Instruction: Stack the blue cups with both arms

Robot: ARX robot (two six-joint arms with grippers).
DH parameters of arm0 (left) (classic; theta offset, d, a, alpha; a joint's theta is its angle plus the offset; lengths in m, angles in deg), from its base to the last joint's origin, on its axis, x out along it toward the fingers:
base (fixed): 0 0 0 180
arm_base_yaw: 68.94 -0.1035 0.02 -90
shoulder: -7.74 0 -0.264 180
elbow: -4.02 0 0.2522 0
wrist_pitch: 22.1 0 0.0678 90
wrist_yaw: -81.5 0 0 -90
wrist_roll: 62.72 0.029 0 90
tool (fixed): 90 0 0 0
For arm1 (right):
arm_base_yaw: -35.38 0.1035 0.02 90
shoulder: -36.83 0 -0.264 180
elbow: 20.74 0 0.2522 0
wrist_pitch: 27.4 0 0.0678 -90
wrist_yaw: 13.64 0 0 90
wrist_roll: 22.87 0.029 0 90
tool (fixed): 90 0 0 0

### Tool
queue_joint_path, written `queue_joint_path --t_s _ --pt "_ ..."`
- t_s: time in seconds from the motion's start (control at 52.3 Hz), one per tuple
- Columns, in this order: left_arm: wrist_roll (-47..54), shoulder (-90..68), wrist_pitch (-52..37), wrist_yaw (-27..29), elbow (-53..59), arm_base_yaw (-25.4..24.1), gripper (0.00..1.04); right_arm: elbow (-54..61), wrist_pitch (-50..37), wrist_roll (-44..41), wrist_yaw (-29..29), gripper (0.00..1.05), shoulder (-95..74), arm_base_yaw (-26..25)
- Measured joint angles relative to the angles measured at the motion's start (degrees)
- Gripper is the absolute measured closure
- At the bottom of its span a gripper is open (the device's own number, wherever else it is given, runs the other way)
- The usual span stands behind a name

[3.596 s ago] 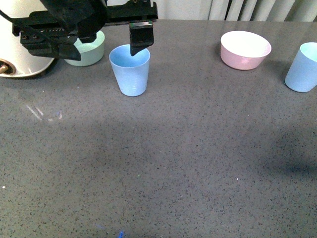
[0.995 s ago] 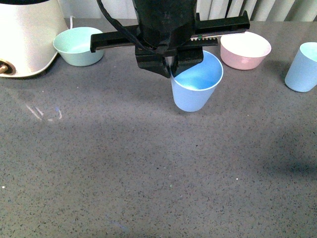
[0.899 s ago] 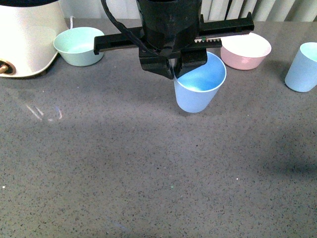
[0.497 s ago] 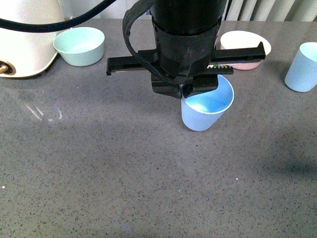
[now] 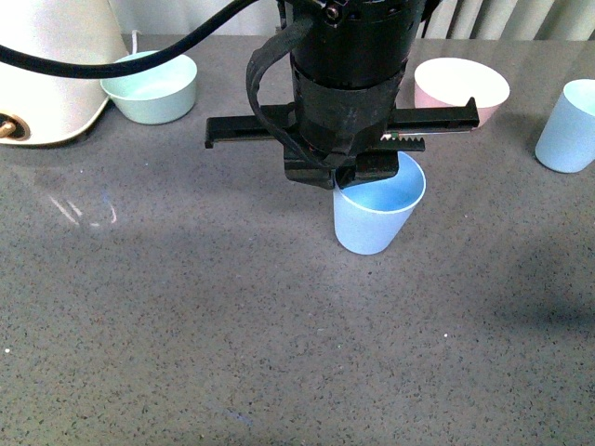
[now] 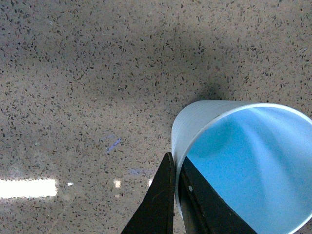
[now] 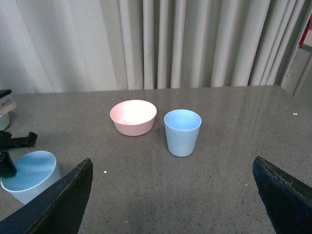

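My left gripper (image 5: 342, 183) is shut on the rim of a light-blue cup (image 5: 375, 214), which hangs tilted near the middle of the grey table. In the left wrist view the two fingers (image 6: 165, 195) pinch the wall of this cup (image 6: 243, 161), one inside and one outside. The second blue cup (image 5: 569, 126) stands upright at the far right; it also shows in the right wrist view (image 7: 182, 132). My right gripper (image 7: 170, 195) is open and empty, some way short of that cup; the held cup (image 7: 29, 175) shows at that view's edge.
A pink bowl (image 5: 462, 92) stands behind the held cup, and shows in the right wrist view (image 7: 133, 117) next to the second cup. A green bowl (image 5: 151, 85) and a white appliance (image 5: 46, 70) stand at the back left. Curtains hang behind the table.
My left gripper has carried the blue cup from the back left rightward and toward the front, and lower toward the table. The second cup and the bowls have not moved.
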Motion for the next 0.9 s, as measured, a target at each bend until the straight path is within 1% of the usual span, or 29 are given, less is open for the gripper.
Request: queue_joint_path --t_s 0.057,0.096,0.172,0.306,0.325,0.344,0.363,0.421,0.459,0.536,0.65,0.689,0.765,0.899 --pt "0.1 -0.5 0.1 -0.1 -0.9 -0.1 1.03 0.0 0.0 0.0 0.0 0.09 0.0 0.0" --pt "0.2 -0.9 0.2 -0.3 -1.5 -0.2 1.0 0.0 0.0 0.0 0.0 0.09 0.0 0.0" --pt "0.4 -1.8 0.5 -0.5 -2.6 -0.2 0.9 0.0 0.0 0.0 0.0 0.09 0.0 0.0" --pt "0.5 -2.6 0.7 -0.9 -3.1 -0.4 0.65 0.0 0.0 0.0 0.0 0.09 0.0 0.0" --pt "0.5 -2.6 0.7 -0.9 -3.1 -0.4 0.6 0.0 0.0 0.0 0.0 0.09 0.0 0.0" --pt "0.5 -2.6 0.7 -0.9 -3.1 -0.4 0.58 0.0 0.0 0.0 0.0 0.09 0.0 0.0" --pt "0.6 -2.5 0.7 -0.9 -3.1 -0.5 0.53 0.0 0.0 0.0 0.0 0.09 0.0 0.0" --pt "0.7 -2.5 0.7 -1.0 -3.1 -0.6 0.42 0.0 0.0 0.0 0.0 0.09 0.0 0.0" --pt "0.7 -2.4 0.7 -1.0 -3.1 -0.7 0.39 0.0 0.0 0.0 0.0 0.09 0.0 0.0" --pt "1.1 -2.0 0.7 -1.2 -3.1 -1.3 0.25 0.0 0.0 0.0 0.0 0.09 0.0 0.0" --pt "1.5 -1.0 0.5 -1.5 -3.4 -2.0 0.09 0.0 0.0 0.0 0.0 0.09 0.0 0.0" --pt "1.7 -0.7 0.5 -1.5 -3.4 -2.2 0.07 0.0 0.0 0.0 0.0 0.09 0.0 0.0" --pt "1.9 0.5 0.1 -2.1 -3.4 -2.8 0.1 0.0 0.0 0.0 0.0 0.09 0.0 0.0" --pt "2.4 3.1 -1.0 -2.6 -3.1 -4.0 0.09 0.0 0.0 0.0 0.0 0.09 0.0 0.0"
